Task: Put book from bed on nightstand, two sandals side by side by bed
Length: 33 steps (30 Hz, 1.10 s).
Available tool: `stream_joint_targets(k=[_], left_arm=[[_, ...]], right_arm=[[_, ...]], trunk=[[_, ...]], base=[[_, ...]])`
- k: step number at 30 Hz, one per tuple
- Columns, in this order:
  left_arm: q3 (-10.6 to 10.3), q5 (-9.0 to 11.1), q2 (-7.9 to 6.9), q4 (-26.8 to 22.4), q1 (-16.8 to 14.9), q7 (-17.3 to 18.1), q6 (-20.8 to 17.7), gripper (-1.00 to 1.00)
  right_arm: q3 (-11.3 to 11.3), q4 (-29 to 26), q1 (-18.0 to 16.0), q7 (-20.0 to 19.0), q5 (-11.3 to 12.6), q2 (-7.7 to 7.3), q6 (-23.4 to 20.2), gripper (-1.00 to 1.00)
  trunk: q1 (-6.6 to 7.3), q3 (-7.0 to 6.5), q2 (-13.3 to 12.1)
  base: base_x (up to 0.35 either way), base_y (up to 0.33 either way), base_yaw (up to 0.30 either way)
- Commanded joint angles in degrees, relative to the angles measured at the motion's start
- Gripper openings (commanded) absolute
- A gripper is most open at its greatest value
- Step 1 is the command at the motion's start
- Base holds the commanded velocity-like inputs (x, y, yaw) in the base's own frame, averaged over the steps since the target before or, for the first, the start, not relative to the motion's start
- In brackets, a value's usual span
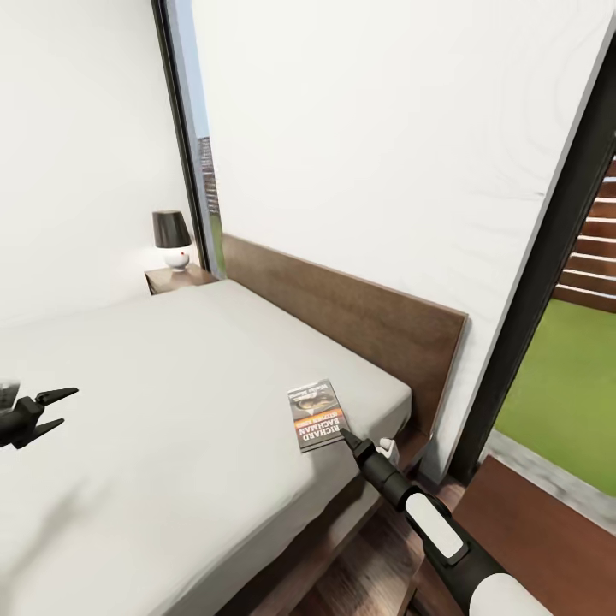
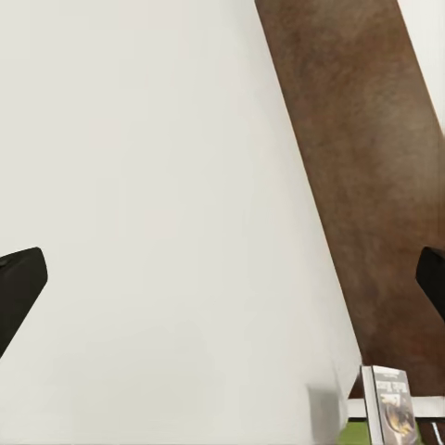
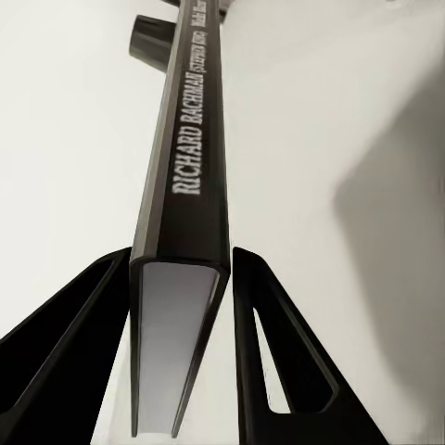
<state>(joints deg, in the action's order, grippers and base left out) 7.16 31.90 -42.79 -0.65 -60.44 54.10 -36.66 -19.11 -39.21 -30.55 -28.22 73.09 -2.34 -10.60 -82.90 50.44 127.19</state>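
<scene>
Head view. The bed (image 1: 171, 402) is filling the frame from 9 to 5 o'clock, its headboard (image 1: 359, 316) running toward 3 o'clock. The book (image 1: 317, 415) is held tilted above the mattress near the corner, at about 5 o'clock from centre. The right gripper (image 1: 349, 438) is meeting the book's near edge. The left gripper (image 1: 53, 409) is hovering at 9 o'clock, fingers apart, holding nothing. The nightstand (image 1: 175, 277) with its lamp (image 1: 172, 239) is standing at 10 o'clock.

Left wrist view. The left gripper's fingertips (image 2: 19, 287) are showing spread wide over mattress; the book (image 2: 389, 400) is sitting at 5 o'clock.

Right wrist view. The book's spine (image 3: 190, 167), lettered "RICHARD BACHMAN", is running between the right gripper's fingers (image 3: 278, 352), which are bracketing it closely. Judged step: securing the book. Seating it deeper before carrying it should be limiting slip or tilt.
</scene>
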Motion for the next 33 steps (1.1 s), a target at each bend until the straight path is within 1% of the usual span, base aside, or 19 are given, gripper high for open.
stream_joint_targets(k=[1,8,12,13,23,33], left_arm=[[0.4,-0.3,0.02,0.0,0.0,0.1,-0.4,1.0],[0.4,-0.4,0.31,0.1,0.0,0.0,-0.3,1.0],[0.4,-0.4,1.26,0.1,0.1,-0.2,-0.3,1.0],[0.4,-0.4,1.69,0.1,0.2,-0.3,-0.3,1.0],[0.4,-0.4,2.42,0.0,0.2,-0.4,-0.2,1.0],[0.4,-0.4,4.24,0.0,0.2,-0.5,0.1,1.0]], right_arm=[[-0.2,0.0,0.0,-0.1,0.6,-0.07,-0.2,-1.0],[0.0,0.0,0.0,-0.2,0.6,-0.17,-0.2,-1.0],[0.0,0.0,0.0,-0.2,0.6,-0.2,-0.3,-1.0],[0.1,0.0,0.0,-0.3,0.6,-0.23,-0.4,-1.0],[0.2,-0.1,0.0,-0.3,0.7,-0.37,-1.8,-1.0],[0.2,-0.1,0.0,-0.3,0.7,-0.47,-2.2,-1.0]], trunk=[[0.24,-0.13,-0.4],[1.77,-1.38,-3.2],[2.65,-2.1,-4.8],[2.87,-2.28,-5.2],[5.07,-4.08,-9.2],[7.26,-5.87,-13.2]], base=[[0.0,0.0,0.0],[0.0,0.0,0.0],[0.0,0.0,0.0],[0.0,0.0,0.0],[0.0,0.0,0.0],[0.0,0.0,0.0]])
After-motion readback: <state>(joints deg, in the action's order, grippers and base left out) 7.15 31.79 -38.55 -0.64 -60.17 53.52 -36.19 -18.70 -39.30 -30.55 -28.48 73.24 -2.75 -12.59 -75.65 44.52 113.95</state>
